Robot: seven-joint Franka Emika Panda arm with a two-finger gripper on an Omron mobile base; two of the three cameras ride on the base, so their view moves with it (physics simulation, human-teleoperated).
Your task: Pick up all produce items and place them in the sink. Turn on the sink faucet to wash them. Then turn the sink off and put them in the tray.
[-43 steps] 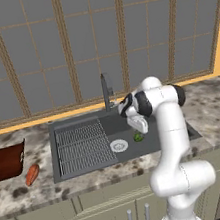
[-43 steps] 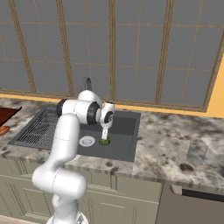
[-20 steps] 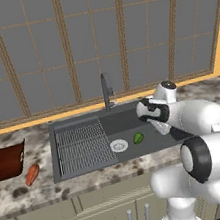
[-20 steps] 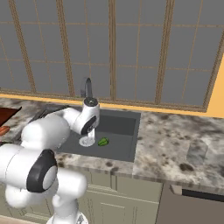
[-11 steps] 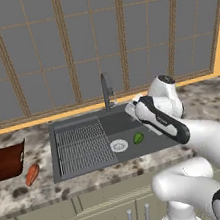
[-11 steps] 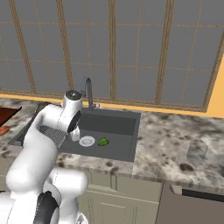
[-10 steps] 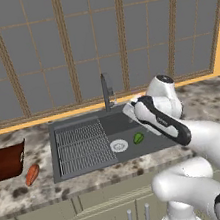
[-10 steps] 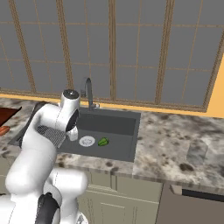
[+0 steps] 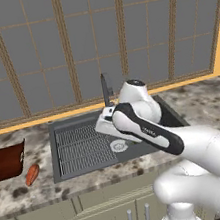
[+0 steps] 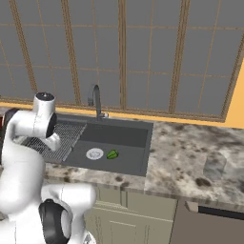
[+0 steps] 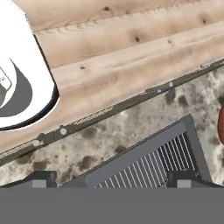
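Speckled stone counter (image 10: pixel 190 152), dark sink (image 10: pixel 128 138), gridded grey window wall (image 9: pixel 46 51), pincer (image 11: pixel 111 177) spread open, empty.

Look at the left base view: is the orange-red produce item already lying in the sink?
No: the orange-red produce item lies on the counter, left of the sink and just below the tray.

The sink (image 9: pixel 90 158) sits in the counter (image 10: pixel 190 152); faucet (image 10: pixel 96 102) at its 12 o'clock, green piece (image 10: pixel 112 154) inside beside the drain (image 10: pixel 94 153), carrot (image 9: pixel 32 174) and tray (image 9: pixel 6 161) at 9 o'clock.
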